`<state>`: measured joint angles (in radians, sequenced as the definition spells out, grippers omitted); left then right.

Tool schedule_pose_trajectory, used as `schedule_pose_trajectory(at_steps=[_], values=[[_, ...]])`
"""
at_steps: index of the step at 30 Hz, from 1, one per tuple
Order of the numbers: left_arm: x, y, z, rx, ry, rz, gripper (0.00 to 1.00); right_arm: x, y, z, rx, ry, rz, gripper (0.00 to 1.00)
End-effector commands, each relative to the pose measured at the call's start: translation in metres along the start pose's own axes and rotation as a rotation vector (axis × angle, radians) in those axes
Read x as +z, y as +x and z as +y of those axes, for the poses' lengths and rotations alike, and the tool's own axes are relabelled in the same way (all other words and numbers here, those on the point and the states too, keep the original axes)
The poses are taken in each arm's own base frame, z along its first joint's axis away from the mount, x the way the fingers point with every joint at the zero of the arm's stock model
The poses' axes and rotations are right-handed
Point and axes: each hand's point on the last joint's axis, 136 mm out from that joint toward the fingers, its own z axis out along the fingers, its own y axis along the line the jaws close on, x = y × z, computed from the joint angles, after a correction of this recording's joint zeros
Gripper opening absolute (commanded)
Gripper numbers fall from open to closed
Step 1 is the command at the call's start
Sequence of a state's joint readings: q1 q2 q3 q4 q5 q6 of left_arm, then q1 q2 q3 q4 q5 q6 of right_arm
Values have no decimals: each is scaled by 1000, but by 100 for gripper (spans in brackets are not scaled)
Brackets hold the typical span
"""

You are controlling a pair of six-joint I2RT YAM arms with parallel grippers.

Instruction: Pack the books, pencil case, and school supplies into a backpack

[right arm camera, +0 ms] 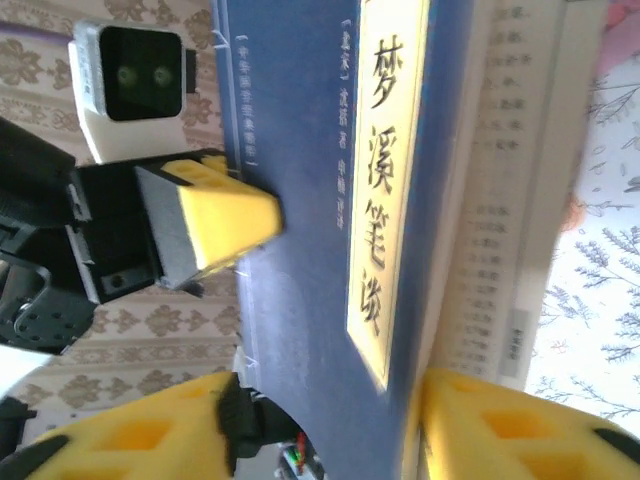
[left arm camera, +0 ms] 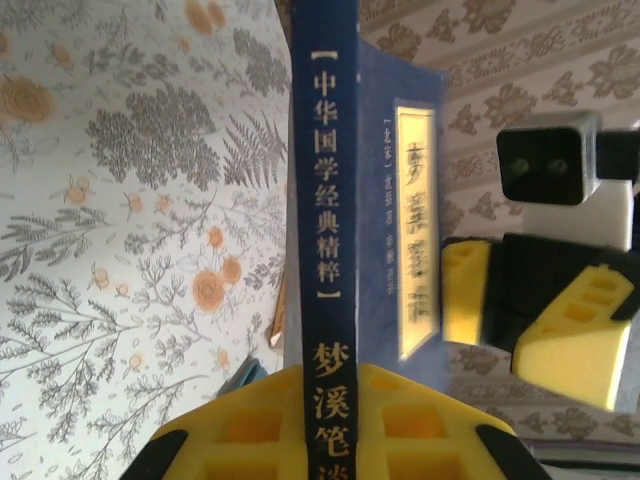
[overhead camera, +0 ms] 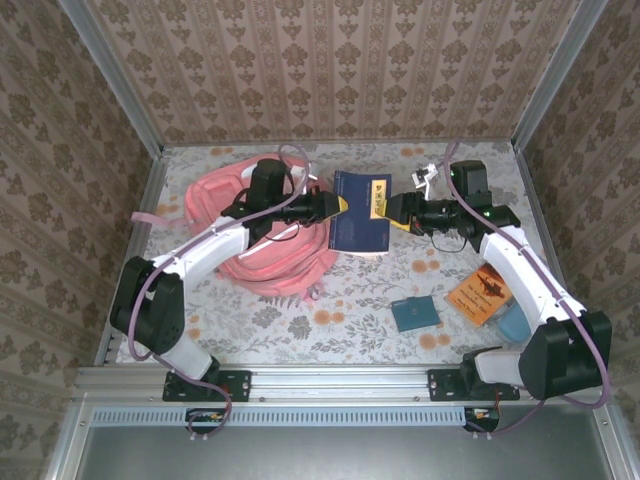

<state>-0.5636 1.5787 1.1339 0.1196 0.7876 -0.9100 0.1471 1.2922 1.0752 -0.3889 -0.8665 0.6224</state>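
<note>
Holding the navy book just beside the backpack: your left gripper clamps its spine, likely for loading. Your right gripper straddles the far edge; it isn't gripping.

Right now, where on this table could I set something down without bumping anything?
Best is the bare front centre of the table, between backpack and teal book. Crowded: front right, with orange book and pencil case; and the middle, where left gripper and right gripper meet at the navy book.
</note>
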Motion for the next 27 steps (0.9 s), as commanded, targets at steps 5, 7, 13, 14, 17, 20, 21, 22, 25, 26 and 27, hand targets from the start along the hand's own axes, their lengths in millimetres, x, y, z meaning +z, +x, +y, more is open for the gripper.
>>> schedule_pose_trajectory(at_steps=[5,7,13,14,17,20,21,22,25,26,27], values=[[-36,-37,-6,-54,-12,-239,2,-9,-5,-13,129,30,-153,83],[-45,-44,-2,-75,-41,-301,2,-7,-4,-8,153,-21,-181,88],[-79,-64,-4,-141,-74,-522,2,1,4,14,264,-140,-264,96],[-83,-67,-5,-151,-70,-552,1,3,5,19,273,-160,-277,97],[-91,-73,-15,-163,-44,-613,1,13,8,29,331,-215,-290,98],[-95,-75,-21,-171,-25,-656,1,21,7,40,373,-276,-302,100],[-94,-76,-23,-178,-20,-664,1,24,6,44,384,-294,-306,99],[-94,-76,-24,-181,-15,-669,1,26,5,48,392,-306,-309,100],[-91,-77,-26,-202,15,-685,1,33,0,59,409,-353,-315,100],[-89,-78,-27,-212,25,-685,1,36,-1,62,416,-364,-316,99],[-87,-79,-27,-225,35,-686,1,40,-2,64,424,-373,-312,100]])
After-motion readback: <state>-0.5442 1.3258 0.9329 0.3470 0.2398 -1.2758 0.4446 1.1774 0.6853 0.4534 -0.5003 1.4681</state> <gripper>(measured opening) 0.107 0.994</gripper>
